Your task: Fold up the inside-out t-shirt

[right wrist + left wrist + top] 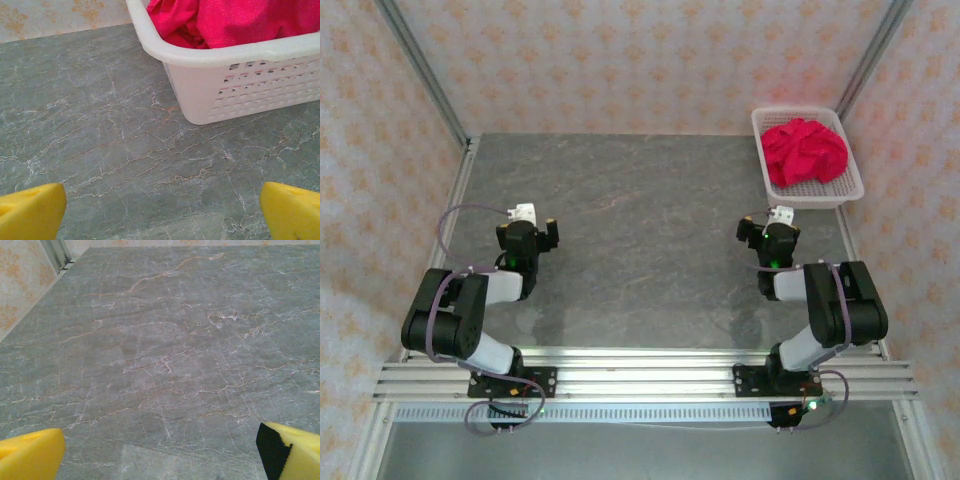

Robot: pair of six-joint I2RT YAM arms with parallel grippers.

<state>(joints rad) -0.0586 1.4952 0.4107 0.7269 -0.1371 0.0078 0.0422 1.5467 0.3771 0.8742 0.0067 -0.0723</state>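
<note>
Top external: t-shirt [805, 150] heaped in white basket [817, 197]; left end effector [160, 452], right end effector [162, 210] both released.

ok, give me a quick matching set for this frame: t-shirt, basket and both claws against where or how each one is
Column one
1. red t-shirt
2. white basket
3. left claw
4. right claw

Column two
A. open, pointed at the basket
B. on the far right corner of the table
C. bunched up inside the basket
D. open, over bare table, left side

Pairs: 1-C, 2-B, 3-D, 4-A
</note>
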